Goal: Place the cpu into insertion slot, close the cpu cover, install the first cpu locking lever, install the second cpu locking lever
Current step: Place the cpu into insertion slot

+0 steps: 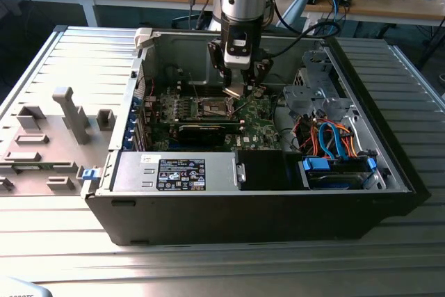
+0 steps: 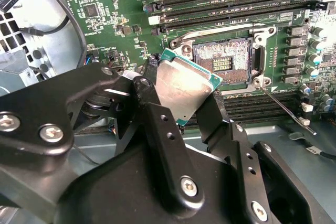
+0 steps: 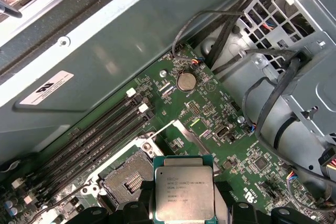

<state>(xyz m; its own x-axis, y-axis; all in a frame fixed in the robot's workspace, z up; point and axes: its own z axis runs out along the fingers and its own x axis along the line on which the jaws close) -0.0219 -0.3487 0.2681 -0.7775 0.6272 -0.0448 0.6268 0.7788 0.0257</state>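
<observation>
Step in hand: placing the cpu [image 2: 184, 90]. The gripper [image 1: 240, 83] is clenched on its opposite edges and holds it tilted, just above and beside the insertion slot [image 2: 223, 59], not seated. The slot lies bare. Judgement: seating calls for levelling the cpu and squaring it over the slot.

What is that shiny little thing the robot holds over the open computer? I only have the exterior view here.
Observer: It is the cpu. In the first wrist view its silvery printed top faces the camera, clamped in the gripper.
Operator: Is it in its place?
Observer: No. In the second wrist view the insertion slot lies bare with its contact field exposed, and the chip is held tilted, not seated.
Operator: And the lid?
Observer: In the first wrist view the cpu cover stands swung open.
</observation>
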